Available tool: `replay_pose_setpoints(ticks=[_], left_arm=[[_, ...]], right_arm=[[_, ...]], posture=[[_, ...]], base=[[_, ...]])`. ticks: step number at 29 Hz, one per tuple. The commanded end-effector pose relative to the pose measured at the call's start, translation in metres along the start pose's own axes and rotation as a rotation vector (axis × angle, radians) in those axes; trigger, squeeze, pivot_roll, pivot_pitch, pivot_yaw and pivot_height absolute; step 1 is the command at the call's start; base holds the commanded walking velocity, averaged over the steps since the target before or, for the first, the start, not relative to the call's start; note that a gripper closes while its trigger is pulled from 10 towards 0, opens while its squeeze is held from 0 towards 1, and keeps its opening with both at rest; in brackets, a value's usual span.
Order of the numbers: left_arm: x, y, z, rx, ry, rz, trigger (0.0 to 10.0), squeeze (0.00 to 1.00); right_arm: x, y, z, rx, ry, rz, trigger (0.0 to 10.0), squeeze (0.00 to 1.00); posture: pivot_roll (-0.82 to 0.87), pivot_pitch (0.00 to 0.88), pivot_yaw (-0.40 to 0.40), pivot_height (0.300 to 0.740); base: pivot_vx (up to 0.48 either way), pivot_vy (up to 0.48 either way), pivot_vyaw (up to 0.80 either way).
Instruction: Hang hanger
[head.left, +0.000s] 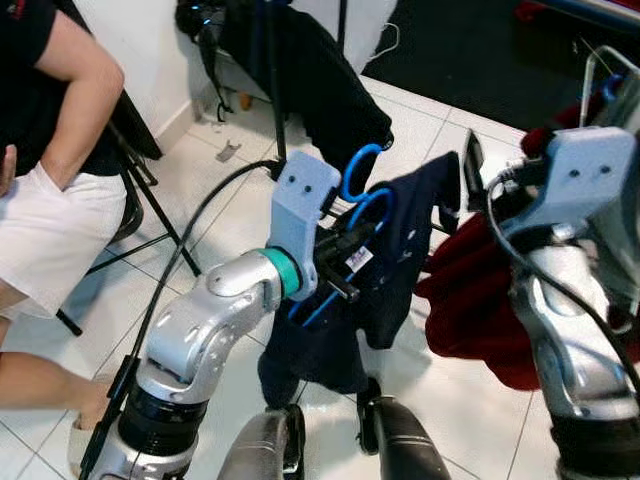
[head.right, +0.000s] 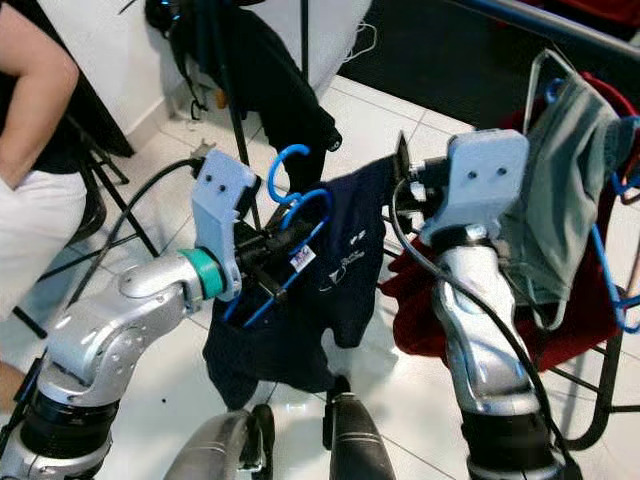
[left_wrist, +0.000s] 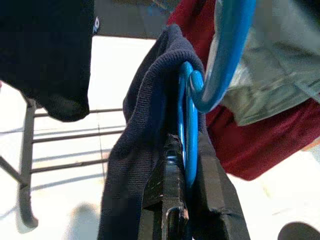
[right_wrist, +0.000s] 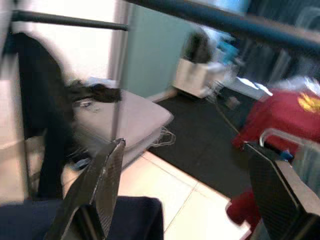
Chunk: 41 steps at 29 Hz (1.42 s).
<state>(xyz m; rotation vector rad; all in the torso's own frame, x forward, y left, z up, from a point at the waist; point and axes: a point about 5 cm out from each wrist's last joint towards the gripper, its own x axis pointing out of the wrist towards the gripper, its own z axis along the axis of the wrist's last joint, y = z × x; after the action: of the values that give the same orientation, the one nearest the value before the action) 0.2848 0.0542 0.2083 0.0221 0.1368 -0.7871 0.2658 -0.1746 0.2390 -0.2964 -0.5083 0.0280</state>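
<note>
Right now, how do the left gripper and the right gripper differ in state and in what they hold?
The left gripper is shut on the blue hanger, which carries a navy shirt; the right gripper is open and holds nothing. The left gripper sits under the hanger's hook, while the right gripper is raised beside the shirt, pointing toward the rail. Both have black fingers.

Silver arms (head.left: 205, 320), teal wrist ring (head.left: 285, 272)

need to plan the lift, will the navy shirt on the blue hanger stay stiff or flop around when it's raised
Probably floppy: the navy shirt droops in soft folds below the blue hanger. It looks light, a thin knit, so it may swing. The left tool is shut on the hanger rather than the cloth, so the shirt could slide along it if tilted.
</note>
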Motion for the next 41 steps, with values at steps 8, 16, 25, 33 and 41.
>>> replay_pose_setpoints(ticks=[8, 16, 25, 33, 41], left_arm=[[0.005, 0.019, -0.005, 0.060, 0.025, 0.040, 10.0, 0.00], [0.001, 0.027, 0.003, 0.100, 0.004, 0.025, 10.0, 0.00], [-0.009, 0.024, 0.015, 0.133, -0.033, -0.030, 10.0, 0.00], [-0.010, 0.026, 0.021, 0.154, -0.047, -0.027, 10.0, 0.00], [-0.009, 0.028, 0.024, 0.162, -0.030, -0.017, 10.0, 0.00]], right_arm=[[-0.051, 0.023, 0.019, -0.090, -0.061, 0.387, 10.0, 0.00], [-0.102, 0.045, 0.005, 0.197, 0.205, 0.762, 10.0, 0.00], [-0.103, 0.063, -0.015, 0.192, 0.257, 1.024, 10.0, 0.00], [-0.083, 0.076, -0.030, 0.028, 0.185, 1.133, 10.0, 0.00], [-0.054, 0.093, -0.042, -0.198, 0.077, 1.192, 10.0, 0.00]], posture=[[-0.13, 0.217, 0.099, 0.740], [-0.12, 0.218, 0.102, 0.740], [-0.08, 0.206, 0.092, 0.740], [-0.07, 0.202, 0.082, 0.740], [-0.04, 0.196, 0.088, 0.740]], base=[[0.000, 0.000, 0.00], [0.000, 0.000, 0.00], [0.000, 0.000, 0.00], [0.000, 0.000, 0.00], [0.000, 0.000, 0.00]])
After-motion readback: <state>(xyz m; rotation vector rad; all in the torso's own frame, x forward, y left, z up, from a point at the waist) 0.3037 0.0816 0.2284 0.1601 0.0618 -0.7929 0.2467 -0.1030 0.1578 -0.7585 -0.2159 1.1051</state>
